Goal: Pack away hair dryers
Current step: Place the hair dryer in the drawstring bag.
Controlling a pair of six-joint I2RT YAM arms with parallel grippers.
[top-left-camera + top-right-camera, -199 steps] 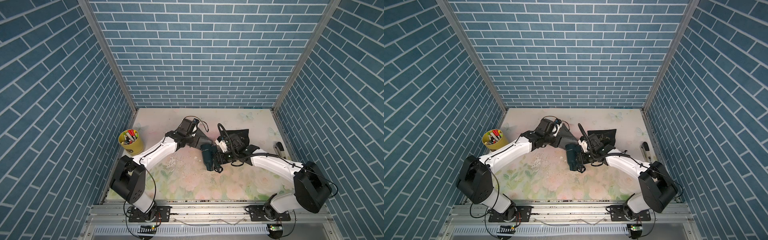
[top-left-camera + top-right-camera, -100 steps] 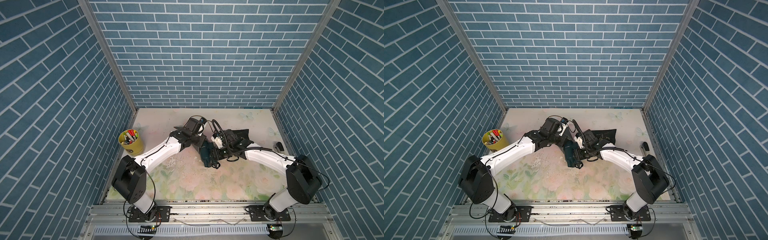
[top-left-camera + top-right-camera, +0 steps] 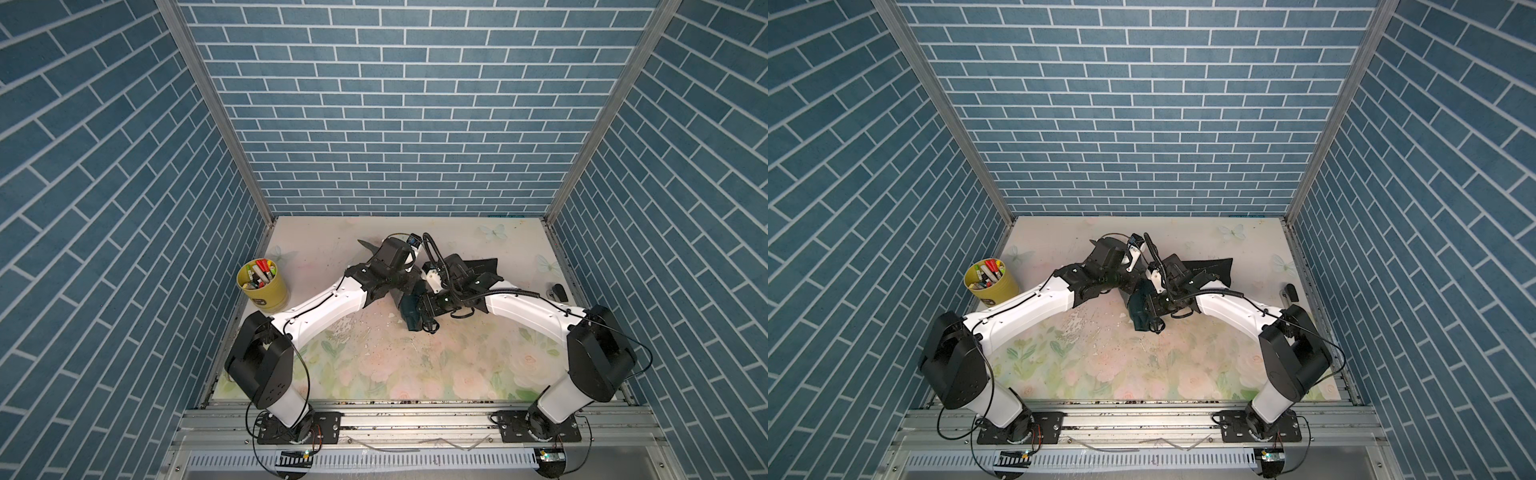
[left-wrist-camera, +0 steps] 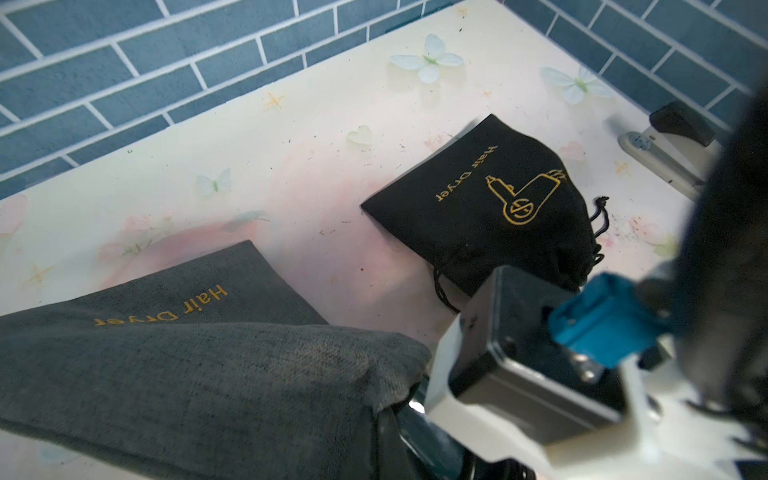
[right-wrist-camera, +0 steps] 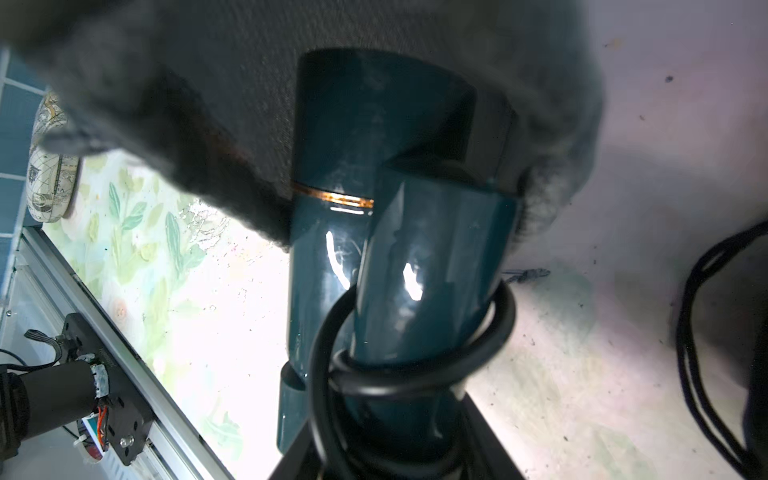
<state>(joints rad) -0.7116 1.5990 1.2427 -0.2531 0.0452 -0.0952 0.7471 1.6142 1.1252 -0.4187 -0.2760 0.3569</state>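
A dark teal hair dryer [image 5: 395, 249] with its black cord [image 5: 415, 374] wrapped round the handle is held in my right gripper [image 5: 382, 449], which is shut on the handle end. Its nose sits inside the mouth of a grey "Hair Dryer" pouch [image 5: 249, 104]. In both top views the hair dryer [image 3: 411, 309] [image 3: 1140, 311] lies mid-table between the two arms. My left gripper [image 3: 401, 286] is shut on the grey pouch [image 4: 208, 365] at its rim and holds the mouth up; fabric hides its fingers.
A black "Hair Dryer" pouch [image 4: 498, 208] [image 3: 482, 266] lies bulging behind my right arm, drawstring gathered. A yellow cup of markers [image 3: 262, 286] stands at the left edge. A small black and grey stapler-like tool [image 3: 557, 291] lies by the right wall.
My right arm has brought the hair dryer back and left toward the grey pouch. The left gripper has shifted slightly right with the pouch, whose mouth now covers the dryer's nose.
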